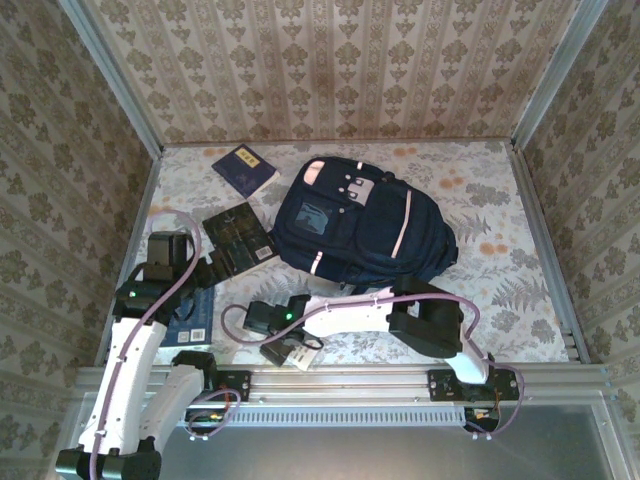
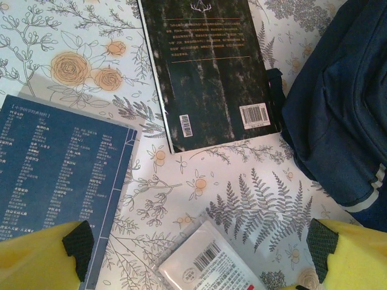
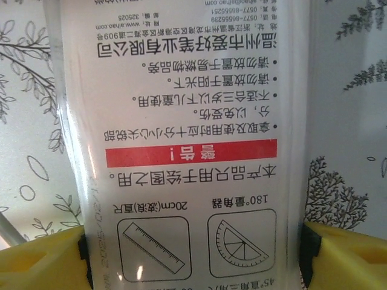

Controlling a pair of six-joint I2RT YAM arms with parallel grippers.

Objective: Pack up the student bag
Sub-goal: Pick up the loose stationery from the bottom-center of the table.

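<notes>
Nearest, the right claw [image 3: 193, 248] stands wide over a clear packet [image 3: 193, 121] of drawing tools, which lies flat on the surface [image 1: 500, 300]. One pad [image 3: 86, 254] is at each long edge, but I cannot tell whether they pinch it. A little further, the left claw [image 2: 199, 244] hangs wide open and empty beside a blue book [image 2: 60, 163], with a black book [image 2: 211, 72] ahead. Beyond them the bag [image 1: 360, 225] lies mid-surface, front pocket up; I cannot tell if its top is unzipped. The step seems to be taking the packet. Next it needs a firm squeeze, a lift, and an opening in the bag.
</notes>
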